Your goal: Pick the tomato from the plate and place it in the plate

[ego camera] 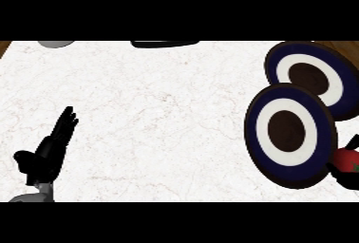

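Two round plates with navy, white and dark brown rings lie at the right: a far plate [344, 99] and a near plate [266, 128] that overlaps it. The red tomato [348, 159] shows at the right edge, just right of the near plate's rim. My right hand [345, 179] curls round the tomato, with black fingers above and below it; most of the hand is cut off by the view's edge. My left hand [49, 149] rests open at the lower left, fingers pointing up, far from both plates.
The white marble counter [154, 109] spreads across the view. A grey object [56, 43] and a black object [165, 43] poke in at the far edge. Brown wood [351, 47] shows at the upper right corner.
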`<state>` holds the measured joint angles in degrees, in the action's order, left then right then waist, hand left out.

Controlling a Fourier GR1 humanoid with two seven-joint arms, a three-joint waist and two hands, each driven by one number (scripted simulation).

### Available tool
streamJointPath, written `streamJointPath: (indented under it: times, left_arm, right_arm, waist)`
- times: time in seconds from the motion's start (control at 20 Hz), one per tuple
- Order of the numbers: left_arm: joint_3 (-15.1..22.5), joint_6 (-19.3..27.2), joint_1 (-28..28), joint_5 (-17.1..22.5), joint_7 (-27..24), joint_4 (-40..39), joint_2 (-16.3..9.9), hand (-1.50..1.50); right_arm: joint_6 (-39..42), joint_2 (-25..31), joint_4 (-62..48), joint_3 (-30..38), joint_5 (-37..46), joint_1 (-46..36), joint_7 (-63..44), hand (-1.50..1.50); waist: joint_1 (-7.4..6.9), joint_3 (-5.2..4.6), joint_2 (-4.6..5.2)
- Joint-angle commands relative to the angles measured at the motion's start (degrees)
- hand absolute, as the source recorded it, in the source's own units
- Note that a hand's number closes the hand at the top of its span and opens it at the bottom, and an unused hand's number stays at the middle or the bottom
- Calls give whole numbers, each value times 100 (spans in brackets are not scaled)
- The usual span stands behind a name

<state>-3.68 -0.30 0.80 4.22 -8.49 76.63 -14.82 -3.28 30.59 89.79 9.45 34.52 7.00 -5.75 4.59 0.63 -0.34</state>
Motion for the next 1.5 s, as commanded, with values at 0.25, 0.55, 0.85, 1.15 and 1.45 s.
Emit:
streamJointPath:
  times: [0.25,0.55,0.85,1.15,1.45]
  left_arm:
    - [27,-113,14,17,-4,61,-35,0]
    - [83,-221,208,43,164,20,-16,0]
    - [185,-320,322,-76,301,130,23,0]
    - [82,-230,213,-224,181,70,99,0]
    - [-39,-393,664,-126,233,-234,45,0]
  right_arm:
    - [177,1199,-2168,2439,-1910,405,3300,150]
    - [369,1922,-3897,3511,-2526,-170,4824,150]
    - [741,2540,-5204,3329,-2476,-1159,5424,150]
    - [848,2753,-5149,2740,-2233,-2003,4743,150]
    - [722,2319,-5007,1967,-1884,-3005,4123,150]
  waist:
    - [-196,-15,15]
    - [-436,-29,44]
    - [-512,-53,43]
    - [-509,-61,44]
    - [-544,-63,56]
